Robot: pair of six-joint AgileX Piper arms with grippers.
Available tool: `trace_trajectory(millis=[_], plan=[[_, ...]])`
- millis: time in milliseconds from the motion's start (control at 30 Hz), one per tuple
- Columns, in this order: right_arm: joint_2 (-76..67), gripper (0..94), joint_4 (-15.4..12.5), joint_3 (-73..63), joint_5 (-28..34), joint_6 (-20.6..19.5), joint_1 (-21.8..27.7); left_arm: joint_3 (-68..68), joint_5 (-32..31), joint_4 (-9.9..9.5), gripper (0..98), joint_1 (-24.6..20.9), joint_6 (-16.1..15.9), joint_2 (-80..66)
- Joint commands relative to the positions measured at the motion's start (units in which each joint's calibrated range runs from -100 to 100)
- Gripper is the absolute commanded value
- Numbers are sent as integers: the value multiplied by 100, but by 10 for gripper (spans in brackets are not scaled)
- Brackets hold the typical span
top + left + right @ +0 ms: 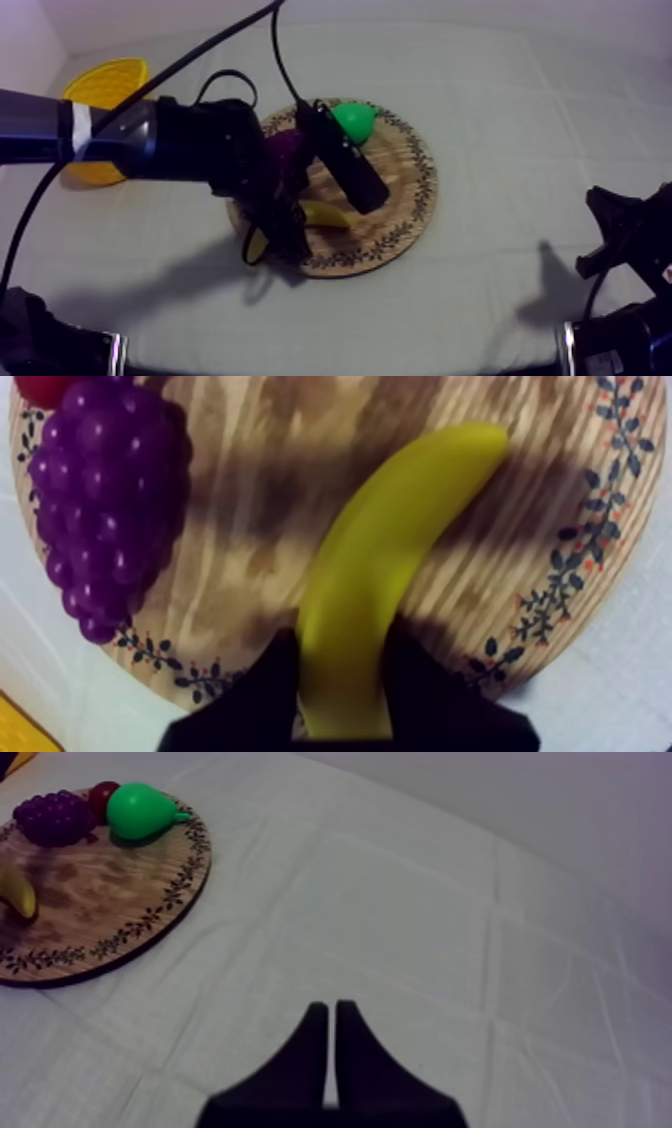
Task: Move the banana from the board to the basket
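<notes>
At the board's point(400, 190) near-left rim, the left gripper point(345, 646) pinches the banana point(400, 546) near its middle, a black finger on each side of it. One end of the banana runs over the wood toward the board's middle. I cannot tell whether it rests on the board or hangs just off it. Grapes point(105, 496) lie on the board's left part, just beside the banana but apart from it. A small red fruit point(40, 386) touches them at the far rim, and a pear point(140, 810) lies next to it. Well apart from the board, the basket point(105, 85) stands at the table's far left corner. Near the table's right edge, the right gripper point(331, 1014) hangs over bare cloth point(420, 902), its fingers pressed together as a narrow wedge, holding nothing.
</notes>
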Motion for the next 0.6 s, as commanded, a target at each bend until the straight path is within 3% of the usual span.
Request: trace_trajectory(millis=[0,200,400,567], plan=[[-4,5,-2,-3,5,0,0,39,0,-59,131,24,151,-16],[-4,5,-2,-3,5,0,0,-4,294,-311,104,46,331,-383],[-4,5,-2,-3,5,0,0,-544,1004,-520,92,-150,207,-1144],[-4,5,-2,-3,5,0,0,-1010,1400,-645,90,-577,90,-1829]])
